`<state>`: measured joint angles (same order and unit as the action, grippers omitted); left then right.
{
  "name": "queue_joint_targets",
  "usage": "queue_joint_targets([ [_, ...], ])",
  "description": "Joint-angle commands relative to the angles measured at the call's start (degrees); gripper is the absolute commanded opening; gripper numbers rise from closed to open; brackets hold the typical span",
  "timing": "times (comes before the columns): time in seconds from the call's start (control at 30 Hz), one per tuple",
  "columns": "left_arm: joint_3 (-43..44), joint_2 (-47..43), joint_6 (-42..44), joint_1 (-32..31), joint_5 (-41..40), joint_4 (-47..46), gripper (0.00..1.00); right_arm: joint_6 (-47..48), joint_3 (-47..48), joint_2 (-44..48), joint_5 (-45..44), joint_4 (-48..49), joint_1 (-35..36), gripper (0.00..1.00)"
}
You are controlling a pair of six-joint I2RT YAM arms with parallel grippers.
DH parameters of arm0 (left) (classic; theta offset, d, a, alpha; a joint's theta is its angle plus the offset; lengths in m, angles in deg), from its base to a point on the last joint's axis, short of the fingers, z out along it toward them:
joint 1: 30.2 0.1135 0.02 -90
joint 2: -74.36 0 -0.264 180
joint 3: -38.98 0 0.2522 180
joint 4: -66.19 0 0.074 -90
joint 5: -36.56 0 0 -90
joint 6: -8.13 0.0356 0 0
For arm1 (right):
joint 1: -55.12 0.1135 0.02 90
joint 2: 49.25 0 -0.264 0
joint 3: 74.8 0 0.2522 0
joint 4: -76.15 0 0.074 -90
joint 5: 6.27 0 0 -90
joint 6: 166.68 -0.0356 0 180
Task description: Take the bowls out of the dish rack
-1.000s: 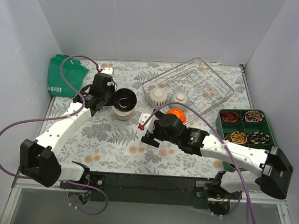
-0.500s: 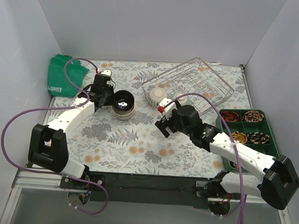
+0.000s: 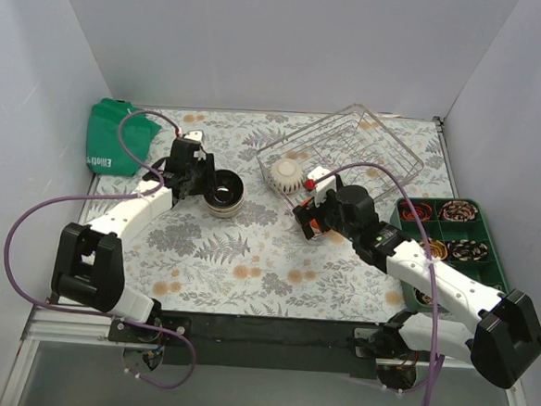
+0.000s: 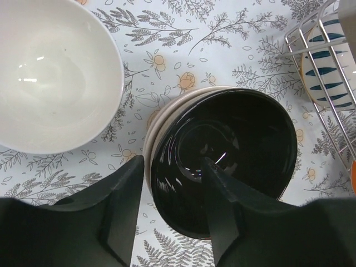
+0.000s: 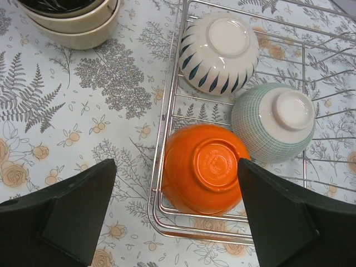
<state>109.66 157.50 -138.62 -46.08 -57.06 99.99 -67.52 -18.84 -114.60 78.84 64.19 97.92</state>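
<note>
At the bowl stack [image 4: 161,119], just released the black bowl [image 4: 233,161], left claw [image 4: 172,162] parted; swung right claw [image 5: 175,164], spread wide, over the orange bowl [image 5: 206,167] in the dish rack [image 5: 167,111], likely next.

Pale, seemingly grey walls [image 3: 263,45], floral tablecloth [image 3: 220,255]

L gripper [image 4: 172,186] jaws partly parted, pointing down; R gripper [image 5: 177,167] jaws spread wide, pointing more level than down.
</note>
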Motion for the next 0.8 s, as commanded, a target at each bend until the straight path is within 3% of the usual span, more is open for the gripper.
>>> queue_joint_targets([
  [0.0, -0.9, -4.1, 0.3, 0.0, 0.0, -1.7, 0.54, -1.5, 1.2, 0.1, -1.1, 3.1, -1.2, 0.98],
  [0.33, -2.0, -9.8, 0.6, 0.0, 0.0, -1.9, 0.93, -2.5, 8.9, -5.8, -3.2, -1.1, -6.1, 0.97],
  [0.47, -2.7, -11.5, 0.8, -0.1, 0.2, -2.3, 0.98, -2.9, 12.8, -9.8, -4.1, -3.9, -8.3, 0.97],
  [0.77, -3.4, -13.2, 1.3, -1.2, -1.4, -2.7, 0.98, -3.1, 20.2, -19.9, -4.0, -7.8, -14.7, 0.96],
])
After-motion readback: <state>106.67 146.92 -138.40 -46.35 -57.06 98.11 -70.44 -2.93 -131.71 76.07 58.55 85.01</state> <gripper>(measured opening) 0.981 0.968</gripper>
